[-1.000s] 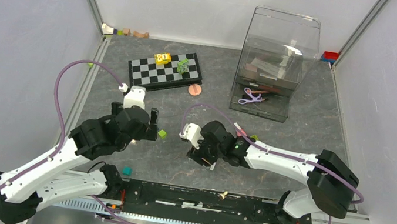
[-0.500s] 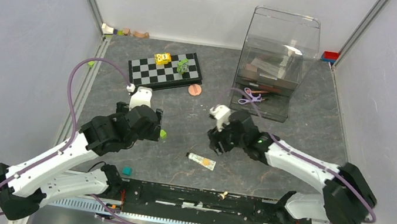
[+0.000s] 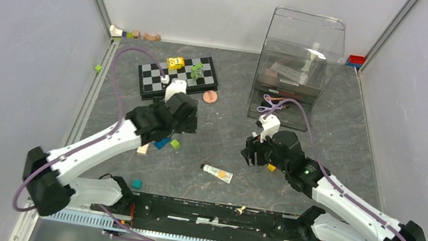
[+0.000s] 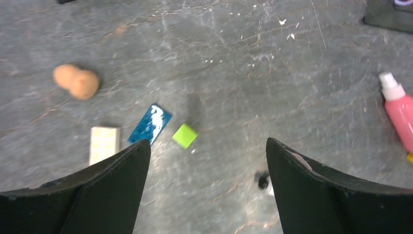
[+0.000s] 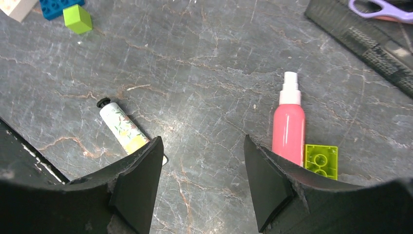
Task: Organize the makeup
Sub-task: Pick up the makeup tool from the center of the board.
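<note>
A cream floral tube point(image 3: 217, 173) lies on the dark table near the front; it also shows in the right wrist view point(image 5: 122, 129), left of the jaws. A pink spray bottle point(image 5: 289, 124) lies right of the jaws and shows in the left wrist view point(image 4: 402, 109). A peach sponge point(image 4: 75, 82) lies near the chessboard point(image 3: 176, 75). A pair of purple-handled scissors point(image 5: 384, 7) lies in the clear organizer box point(image 3: 297, 62), which holds more makeup. My left gripper point(image 3: 189, 117) point(image 4: 207, 144) is open and empty above the table. My right gripper point(image 3: 252, 155) point(image 5: 202, 141) is open and empty between tube and bottle.
A green cube point(image 4: 185, 135), a blue block point(image 4: 150, 124) and a cream block point(image 4: 104, 145) lie under the left arm. A lime brick point(image 5: 320, 161) touches the pink bottle. Toy blocks stand on the chessboard, with more along the back wall point(image 3: 135, 34). A teal cube point(image 3: 137, 183) lies by the front rail.
My right gripper has moved right and back, off the cream tube, which now lies uncovered. My left gripper has moved back and right toward the chessboard, uncovering the blue and cream blocks.
</note>
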### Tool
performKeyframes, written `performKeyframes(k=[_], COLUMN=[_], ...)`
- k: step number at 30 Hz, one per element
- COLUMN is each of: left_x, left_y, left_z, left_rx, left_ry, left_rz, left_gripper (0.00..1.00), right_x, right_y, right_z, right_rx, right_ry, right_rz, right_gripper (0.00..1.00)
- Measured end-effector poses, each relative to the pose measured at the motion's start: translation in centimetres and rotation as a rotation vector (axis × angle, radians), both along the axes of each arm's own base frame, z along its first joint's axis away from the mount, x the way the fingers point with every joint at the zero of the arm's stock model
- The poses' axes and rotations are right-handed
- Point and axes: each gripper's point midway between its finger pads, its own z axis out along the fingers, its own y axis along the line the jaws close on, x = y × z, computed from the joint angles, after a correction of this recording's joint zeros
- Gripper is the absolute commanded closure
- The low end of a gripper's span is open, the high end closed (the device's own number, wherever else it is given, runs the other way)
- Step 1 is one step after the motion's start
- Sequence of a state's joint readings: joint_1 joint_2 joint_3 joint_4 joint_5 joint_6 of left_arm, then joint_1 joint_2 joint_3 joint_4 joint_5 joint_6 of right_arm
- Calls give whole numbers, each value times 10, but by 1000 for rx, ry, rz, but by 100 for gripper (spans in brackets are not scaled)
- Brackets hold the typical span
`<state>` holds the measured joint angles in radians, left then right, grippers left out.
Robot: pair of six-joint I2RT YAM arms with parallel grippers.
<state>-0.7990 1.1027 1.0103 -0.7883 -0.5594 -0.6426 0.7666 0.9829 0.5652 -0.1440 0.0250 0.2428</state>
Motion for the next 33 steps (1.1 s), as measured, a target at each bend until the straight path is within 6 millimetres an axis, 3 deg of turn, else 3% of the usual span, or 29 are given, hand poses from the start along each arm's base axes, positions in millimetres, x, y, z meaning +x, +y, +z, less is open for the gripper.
performKeyframes(k=[8, 12, 20, 27, 33], left_x=[74, 115, 179, 210, 225], left_y=[-28, -47, -73, -71, -70], left_z=[-55, -73, -102, -122, -135], left_rx=[-96, -145, -201, -205, -206], left_ry=[80, 77, 66, 76, 90], left_rz=[100, 144, 196, 229, 243], left_gripper=[18, 19, 20, 24, 32], right_x=[-8, -12, -18, -22, -23], right_y=[-13, -18, -24, -24, -26], right_z=[21, 20, 14, 9, 2], right_rx=[46, 37, -4, -37, -65], right_ry=[-35, -25, -15, -14, -18], right_rz=[-40, -41, -23, 22, 40], right_gripper=[32, 32, 31, 31, 31])
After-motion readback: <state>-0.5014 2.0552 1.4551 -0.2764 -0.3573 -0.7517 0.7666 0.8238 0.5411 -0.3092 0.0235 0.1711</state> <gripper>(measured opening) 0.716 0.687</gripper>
